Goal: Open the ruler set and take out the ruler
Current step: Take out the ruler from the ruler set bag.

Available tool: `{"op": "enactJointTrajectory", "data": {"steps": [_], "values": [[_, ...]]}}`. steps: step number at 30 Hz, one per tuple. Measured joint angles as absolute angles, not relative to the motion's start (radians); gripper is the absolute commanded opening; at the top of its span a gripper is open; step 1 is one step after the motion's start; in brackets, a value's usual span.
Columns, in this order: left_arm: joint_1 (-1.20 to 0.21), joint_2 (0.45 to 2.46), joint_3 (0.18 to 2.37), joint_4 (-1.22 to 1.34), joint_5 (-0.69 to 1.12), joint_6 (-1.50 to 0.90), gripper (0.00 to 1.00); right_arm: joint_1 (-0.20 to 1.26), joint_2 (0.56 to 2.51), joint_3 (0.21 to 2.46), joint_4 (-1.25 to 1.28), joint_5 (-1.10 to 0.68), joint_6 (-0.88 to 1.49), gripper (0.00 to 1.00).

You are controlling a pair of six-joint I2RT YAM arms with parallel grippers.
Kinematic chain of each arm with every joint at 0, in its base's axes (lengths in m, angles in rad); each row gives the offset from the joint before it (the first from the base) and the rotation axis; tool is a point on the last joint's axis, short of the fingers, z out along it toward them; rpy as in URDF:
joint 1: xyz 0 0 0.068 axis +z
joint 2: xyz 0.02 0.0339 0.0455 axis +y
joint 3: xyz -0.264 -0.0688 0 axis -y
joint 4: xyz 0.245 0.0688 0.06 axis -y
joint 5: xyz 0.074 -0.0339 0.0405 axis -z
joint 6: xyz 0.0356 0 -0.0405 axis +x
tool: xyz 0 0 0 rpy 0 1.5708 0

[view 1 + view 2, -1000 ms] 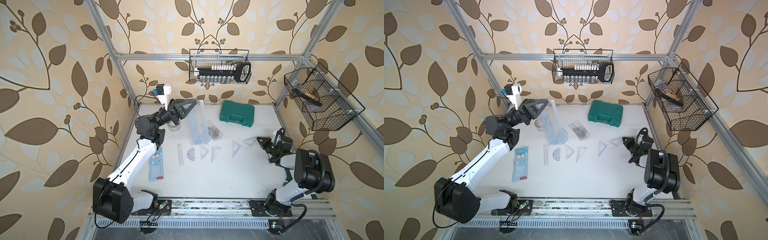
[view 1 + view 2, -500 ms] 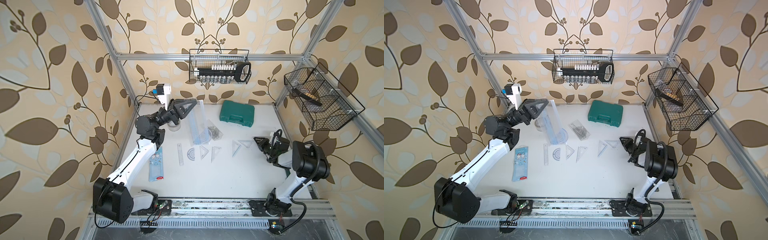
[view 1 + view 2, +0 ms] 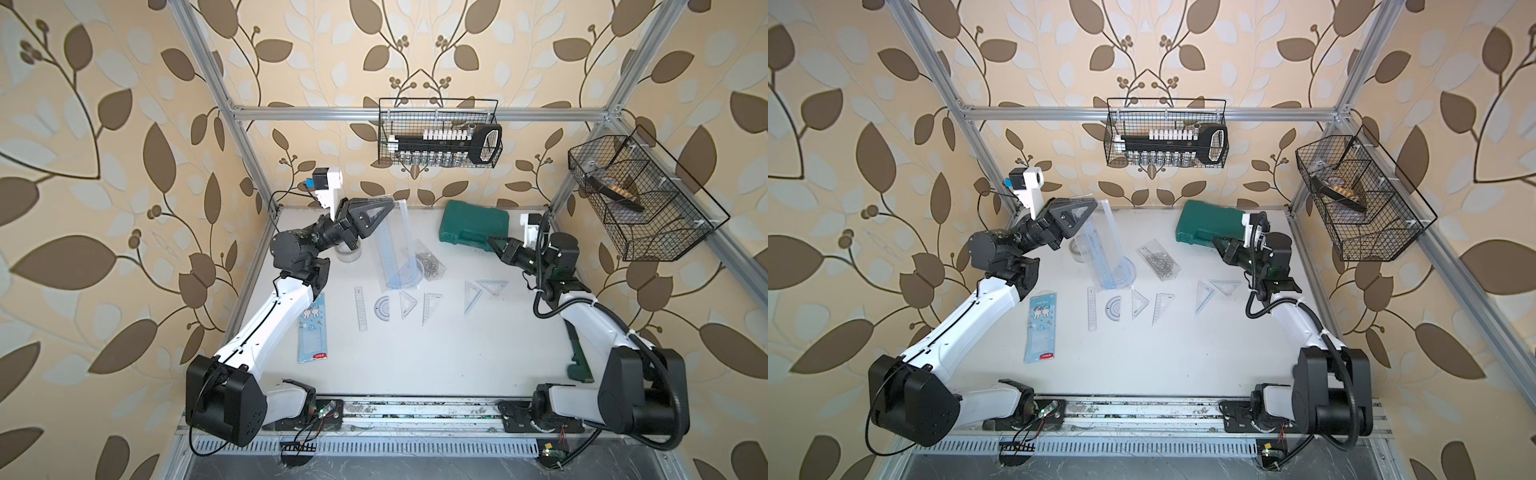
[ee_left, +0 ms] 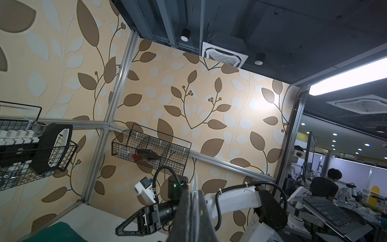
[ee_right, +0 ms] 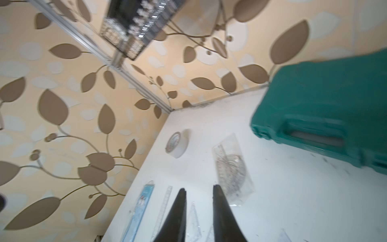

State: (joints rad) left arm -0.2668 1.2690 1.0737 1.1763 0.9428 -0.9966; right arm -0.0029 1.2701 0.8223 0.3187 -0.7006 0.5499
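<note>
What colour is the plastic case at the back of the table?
Teal green. The case shows best in a top view.

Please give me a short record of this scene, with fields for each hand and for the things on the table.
Left hand: shut on the clear pouch, held up by one end
Right hand: open, empty, near the green case
Inside clear pouch: blue ruler, not yet out
Loose on table: small ruler, protractor, four triangles
Elsewhere on table: blue pouch, tape roll
</note>
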Motion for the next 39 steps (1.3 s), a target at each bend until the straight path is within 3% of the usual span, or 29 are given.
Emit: {"op": "enactJointTrajectory", "data": {"steps": [7,17,39], "values": [[-0.267,1.269,1.074,1.174,0.943,-0.997,0.00,0.181,1.174,0.943,0.182,-0.809,0.459,0.34],[-0.267,1.269,1.074,1.174,0.943,-0.997,0.00,0.437,1.179,1.049,0.009,-0.847,0.300,0.34],[-0.267,1.269,1.074,1.174,0.942,-0.997,0.00,0.536,1.206,1.095,-0.076,-0.864,0.218,0.43]]}}
